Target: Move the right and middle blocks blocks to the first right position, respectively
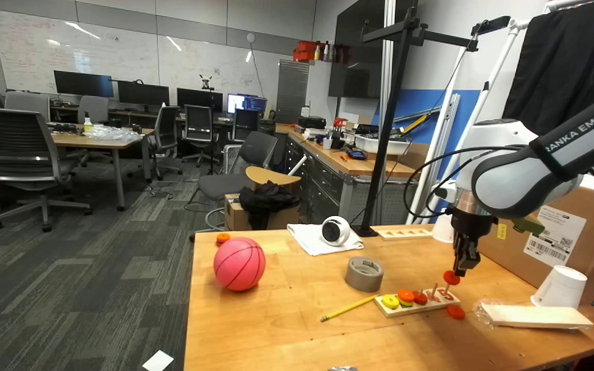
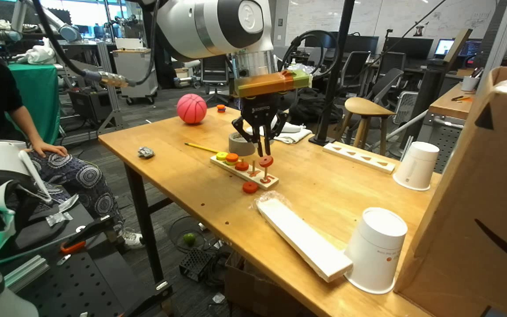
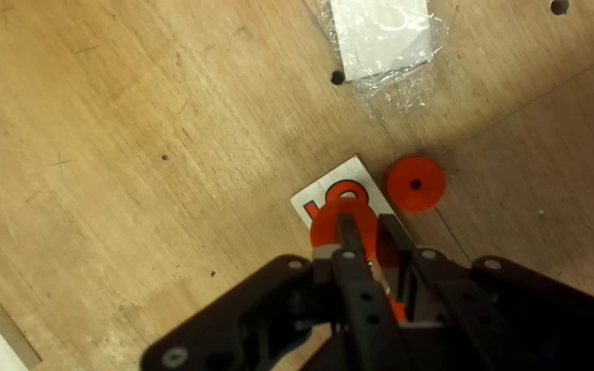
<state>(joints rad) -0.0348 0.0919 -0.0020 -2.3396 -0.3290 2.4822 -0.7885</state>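
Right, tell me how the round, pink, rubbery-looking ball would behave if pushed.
The pink ball would likely roll at a nudge: it's a sphere on a flat brown wooden table. Its undented roundness suggests firm, not floppy. Near the table's edge, it might roll off.
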